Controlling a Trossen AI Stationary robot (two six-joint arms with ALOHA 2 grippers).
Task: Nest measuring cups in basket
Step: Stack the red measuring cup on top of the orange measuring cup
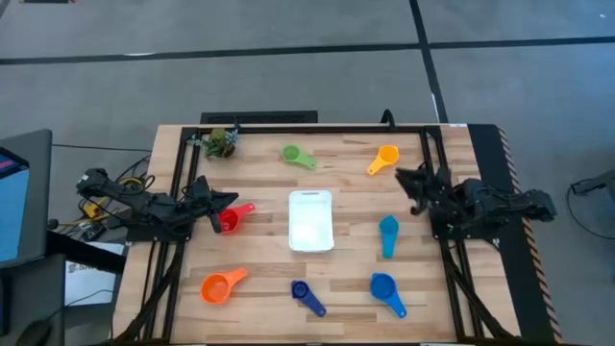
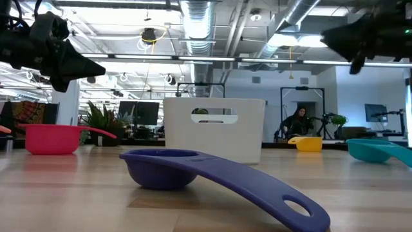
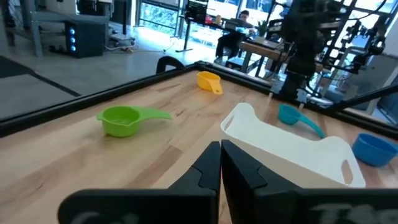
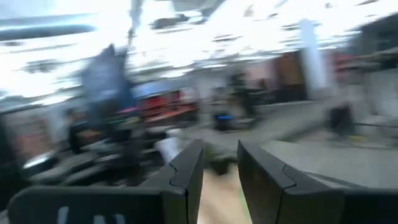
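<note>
No brand, label or legible writing seen anywhere. Pale wooden plank table (image 1: pixel 259 192) edged by a black metal frame, set on grey floor; beyond it, from the low view, an open workshop with ceiling ducts, strip lights, monitors, plants and a seated person (image 2: pixel 297 122). White translucent rectangular plastic basket (image 1: pixel 310 220) at table centre, holding no cups. Ringed around it, all apart from it: green plastic measuring cup (image 1: pixel 296 155) and yellow-orange cup (image 1: pixel 383 158) on the far side, teal cup (image 1: pixel 388 234) between basket and right arm, blue cup (image 1: pixel 384 289), dark blue cup (image 1: pixel 304 294) and orange cup (image 1: pixel 219 285) along the near edge, red cup (image 1: pixel 231 218) on the left. Small green leafy clump (image 1: pixel 223 143) at the far left corner. Left gripper (image 1: pixel 227 202) raised just beside the red cup, fingers (image 3: pixel 211 171) pressed together on nothing. Right gripper (image 1: pixel 404 176) raised near the yellow-orange cup, fingers (image 4: pixel 186 171) parted by a narrow gap, nothing between them.
</note>
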